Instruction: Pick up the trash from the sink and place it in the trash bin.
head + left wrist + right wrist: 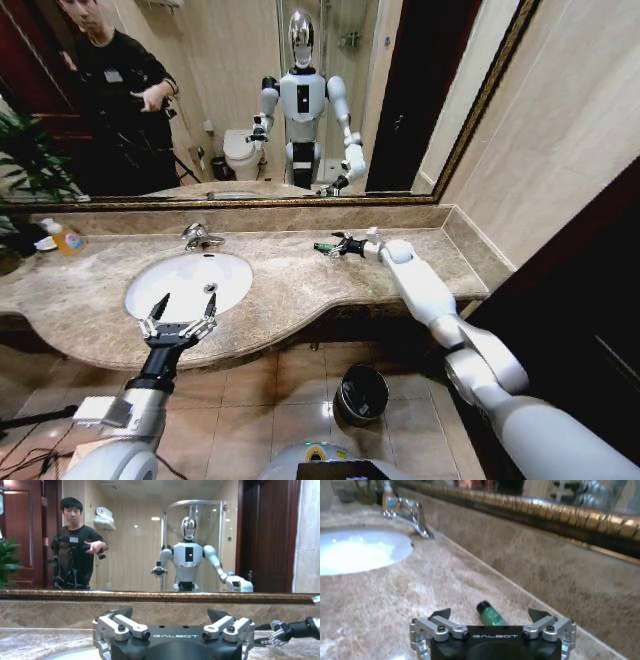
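**Both end effectors wide open, green tube lying on the marble**

So the right end effector [490, 615] is out over the beige mottled marble surface [290, 275], well to the right of the white oval porcelain sink [190, 282], close to the back ledge under the mirror. Its fingers are spread wide and it isn't holding anything. Right between the fingertips, lying flat on the surface, sits a small green tube with a dark cap [490, 614]. In the right wrist view, its long axis runs roughly along the arm's reach, with the dark capped end pointing away from the end effector and slightly toward the chrome tap [412, 515]. Can't tell if the fingers actually touch it or just hover over it.

The left end effector [180, 312] hangs over the front edge of the sink, fingers open wide too, nothing in it. The basin looks bright white, and I can't make out any small bits inside from here.

The small round dark trash bin with the shiny metal rim [361, 393] stands on the tiled floor below the surface, between the two arms. A yellow-orange bottle [66, 237] stands at the far left by the mirror.
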